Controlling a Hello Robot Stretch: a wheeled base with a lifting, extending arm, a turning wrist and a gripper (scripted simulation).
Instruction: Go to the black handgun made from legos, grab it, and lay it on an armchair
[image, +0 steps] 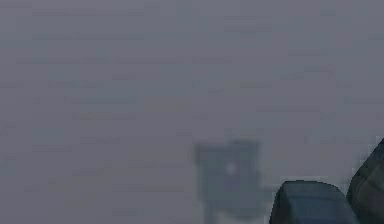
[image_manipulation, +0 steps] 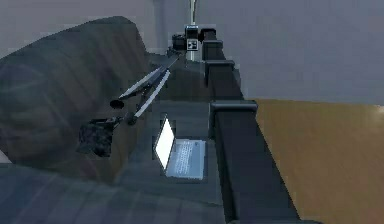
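No text, label, number or sign can be read. The laptop (image_manipulation: 180, 152) screen is a plain bright panel without legible characters. The white square (image_manipulation: 192, 43) at the far end of the arm (image_manipulation: 235, 130) carries black marks that do not resolve into letters or digits.

Dark square-bar arm (image_manipulation: 238, 130), one white square (image_manipulation: 191, 42) with black marks — thin jaws

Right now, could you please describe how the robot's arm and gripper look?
The arm is a dark square bar in stepped segments. At its far end stands one small white square with black marks; the gripper has a dark body and two thin grey fingers.
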